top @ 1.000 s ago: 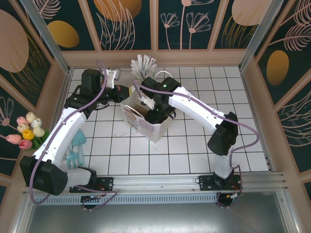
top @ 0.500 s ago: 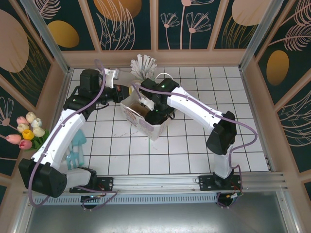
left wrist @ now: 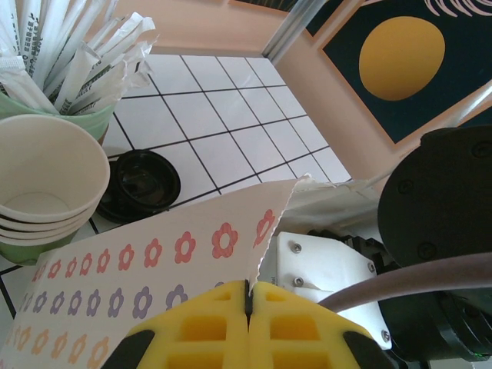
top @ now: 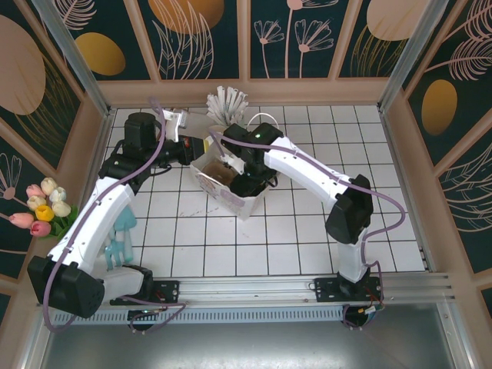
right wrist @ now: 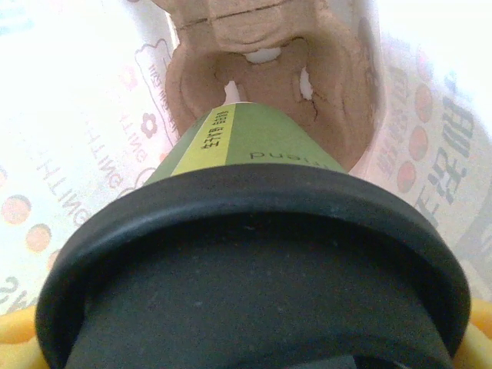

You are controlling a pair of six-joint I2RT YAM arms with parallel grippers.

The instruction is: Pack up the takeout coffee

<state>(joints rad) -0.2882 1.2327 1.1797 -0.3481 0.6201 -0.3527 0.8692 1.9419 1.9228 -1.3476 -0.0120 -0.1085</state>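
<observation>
Left arm: it is stretching from its base at the near left corner up toward the far left of the tiled table (top: 307, 231), with its wrist turned in toward the white paper bag (top: 231, 201). The left gripper (left wrist: 247, 296) is pinching the bag's flower-printed top edge; its yellow pads (left wrist: 200, 330) are pressing together with only the paper between them.

Right arm: it is rising from the near right base, bending at the elbow and angling down so that the right gripper (top: 246, 179) is sitting inside the bag's open mouth. The gripper is clamping the takeout coffee (right wrist: 254, 146). A yellow pad is showing at each lower corner of the right wrist view, against the cup's dark lid (right wrist: 254, 284). The jaws are standing most of the way open, stopped on the cup.

Containers:
- The bag is standing upright and is holding a brown pulp carrier (right wrist: 338, 84).
- The green cup is pointing base-first at one of the carrier's round holes. Whether it is seated cannot be told.
- Beside the bag, a mint holder (left wrist: 86, 127) is carrying white-wrapped straws (left wrist: 77, 54).
- A nested stack of empty cups (left wrist: 46, 177) is touching the holder.
- A loose black lid (left wrist: 140, 183) is lying just beside the stack.
</observation>
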